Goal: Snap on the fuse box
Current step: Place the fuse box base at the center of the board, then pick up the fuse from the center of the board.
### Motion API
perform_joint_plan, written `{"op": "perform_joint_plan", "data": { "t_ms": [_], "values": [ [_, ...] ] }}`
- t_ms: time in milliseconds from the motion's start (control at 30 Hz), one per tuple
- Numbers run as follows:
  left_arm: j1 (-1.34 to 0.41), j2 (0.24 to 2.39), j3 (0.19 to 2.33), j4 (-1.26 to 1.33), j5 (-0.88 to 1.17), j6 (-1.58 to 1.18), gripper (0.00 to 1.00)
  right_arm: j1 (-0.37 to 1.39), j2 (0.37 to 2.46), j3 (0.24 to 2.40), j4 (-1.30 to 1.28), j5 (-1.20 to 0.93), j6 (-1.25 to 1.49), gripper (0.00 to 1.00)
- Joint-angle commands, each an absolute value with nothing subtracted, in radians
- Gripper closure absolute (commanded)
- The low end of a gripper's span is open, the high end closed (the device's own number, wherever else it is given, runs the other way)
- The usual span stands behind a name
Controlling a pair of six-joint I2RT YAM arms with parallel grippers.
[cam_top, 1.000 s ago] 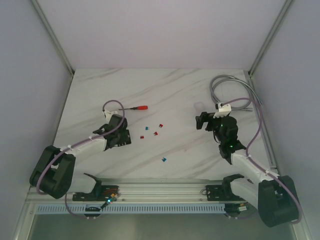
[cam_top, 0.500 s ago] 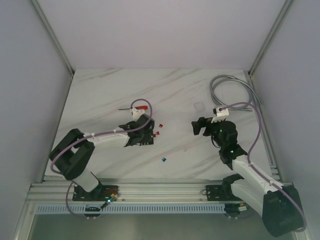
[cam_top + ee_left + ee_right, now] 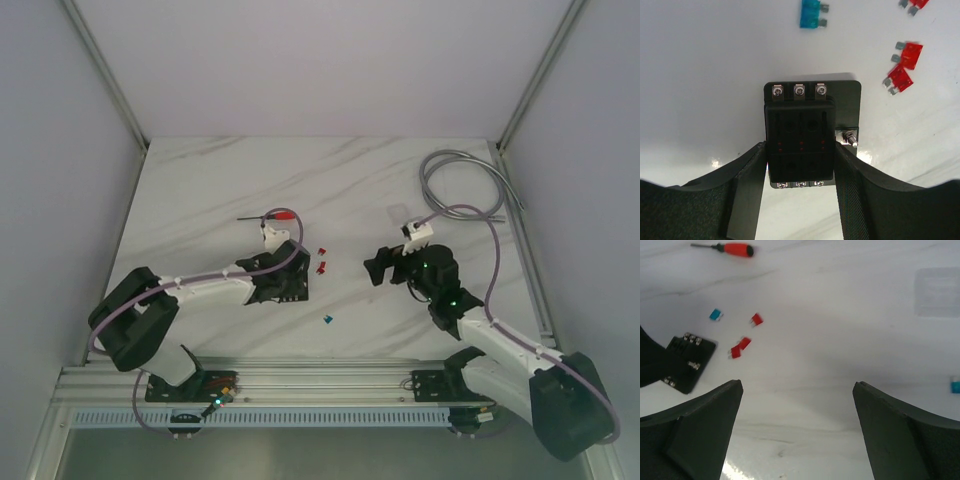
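The fuse box (image 3: 799, 132) is a black block with slots and rows of small screws. My left gripper (image 3: 800, 150) is shut on it, one finger pressed against each side. From above, the fuse box (image 3: 296, 289) lies left of the table's middle under the left gripper (image 3: 284, 284). It also shows in the right wrist view as the fuse box (image 3: 689, 362) at the left edge. My right gripper (image 3: 376, 268) stands open to its right, apart from it. Only bare table lies between the wide fingers of the right gripper (image 3: 797, 390).
Three red fuses (image 3: 903, 67) and a blue fuse (image 3: 811, 13) lie just beyond the box. Another blue fuse (image 3: 327, 319) sits nearer the front. A red-handled screwdriver (image 3: 279, 215) lies behind. A clear square lid (image 3: 938, 292) rests at the far right, and a grey cable (image 3: 455, 165) loops in the back right corner.
My left arm has carried the fuse box to the right, toward the table's middle. My right gripper has moved left and nearer, still open.
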State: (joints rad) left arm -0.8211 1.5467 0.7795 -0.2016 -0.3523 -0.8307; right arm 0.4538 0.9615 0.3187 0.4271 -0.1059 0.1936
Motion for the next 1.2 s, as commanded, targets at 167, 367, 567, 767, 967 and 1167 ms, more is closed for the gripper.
{"op": "perform_joint_plan", "data": {
  "t_ms": [167,367,567,767,967,1167],
  "values": [
    [-0.843,1.528,0.701,-0.284,-0.286,-0.891,0.31,0.578,1.061,0.379,0.416,-0.258,0.16,0.0],
    [-0.828,1.479,0.729,-0.289,-0.282,-0.849,0.0,0.653,1.152,0.394,0.433,-0.448,0.183,0.06],
    [-0.751,1.405,0.726,-0.289,-0.235,-0.808,0.0,0.756,1.249,0.412,0.438,-0.559,0.213,0.21],
    [-0.641,1.284,0.667,-0.289,-0.204,-0.78,0.0,0.836,1.368,0.446,0.439,-0.619,0.241,0.45],
    [-0.572,1.232,0.628,-0.29,-0.176,-0.758,0.0,0.857,1.49,0.498,0.419,-0.663,0.226,0.59],
    [-0.56,1.223,0.617,-0.289,-0.17,-0.749,0.0,0.835,1.589,0.567,0.302,-0.589,0.135,0.64]
  ]
}}
